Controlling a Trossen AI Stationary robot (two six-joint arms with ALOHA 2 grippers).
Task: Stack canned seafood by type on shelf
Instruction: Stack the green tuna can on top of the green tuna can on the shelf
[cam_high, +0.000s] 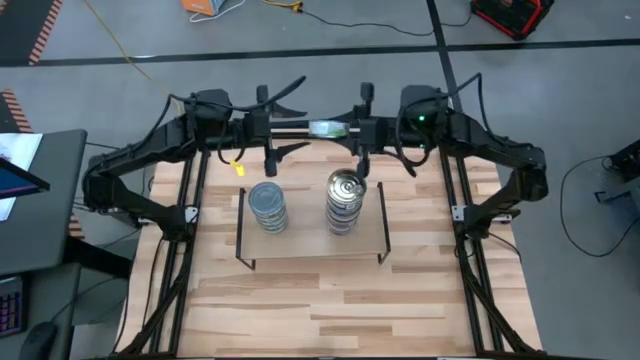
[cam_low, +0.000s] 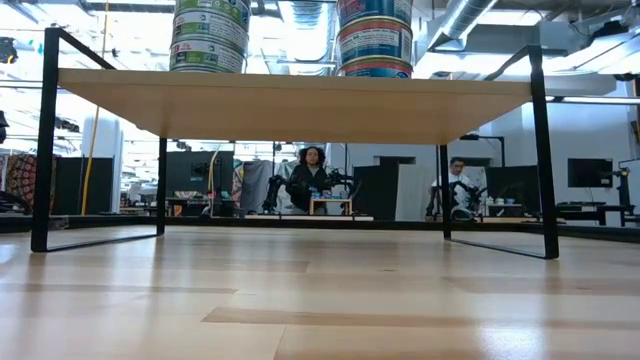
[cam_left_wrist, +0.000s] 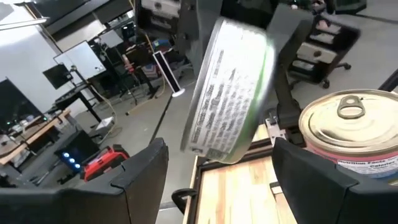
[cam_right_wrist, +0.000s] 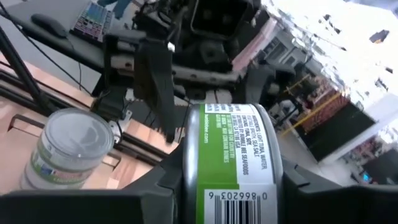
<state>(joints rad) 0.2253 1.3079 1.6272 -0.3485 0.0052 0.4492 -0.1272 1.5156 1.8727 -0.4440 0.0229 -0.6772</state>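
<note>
The shelf (cam_high: 310, 242) carries two stacks of canned seafood. One has blue-grey lids (cam_high: 268, 205) and the other shiny pull-tab lids (cam_high: 346, 198). Both stacks stand on its wooden top (cam_low: 300, 105). My right gripper (cam_right_wrist: 233, 186) is shut on one more tin with a green-and-white label (cam_high: 328, 128), high over the table's far edge. My left gripper (cam_left_wrist: 217, 180) faces it from the left and is open. Its fingers stand wide on either side of the tin's line and touch nothing. My right gripper pinches the tin between its two fingers, one on each flat end (cam_right_wrist: 189, 186). The label wall (cam_right_wrist: 239, 155) faces the wrist camera. The fingers reach in level from the table's right side. The tin stands on edge, lifted clear of table and shelf.
A small yellow object (cam_high: 238, 167) hangs from my left arm. Bare tabletop (cam_high: 330, 300) stretches in front of the shelf. A desk with a screen (cam_high: 25, 180) stands off the left edge. Two people (cam_low: 312, 178) (cam_low: 457, 185) sit in the room beyond.
</note>
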